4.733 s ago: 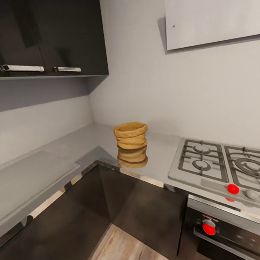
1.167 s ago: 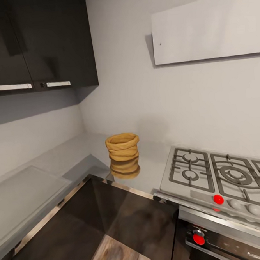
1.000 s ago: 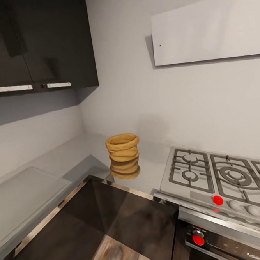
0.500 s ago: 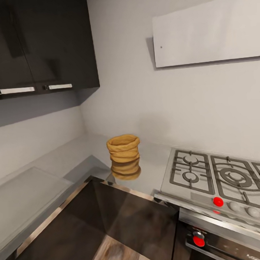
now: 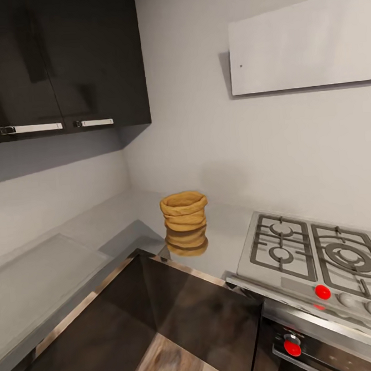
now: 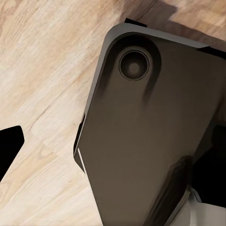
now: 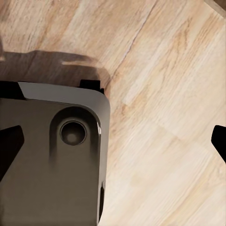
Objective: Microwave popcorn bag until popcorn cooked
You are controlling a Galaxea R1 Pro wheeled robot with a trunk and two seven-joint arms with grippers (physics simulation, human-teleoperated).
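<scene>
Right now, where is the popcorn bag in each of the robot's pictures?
Head view: the popcorn bag stands near the middle, on the grey countertop, with the gas hob to its right.
Left wrist view: wooden floor and the robot's dark base.
Right wrist view: wooden floor and the dark base.
Shared landmark: the wooden floor, at the head view's bottom edge.

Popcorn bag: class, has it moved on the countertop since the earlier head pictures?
No. The bag keeps its place beside the hob; the camera moved.
</scene>
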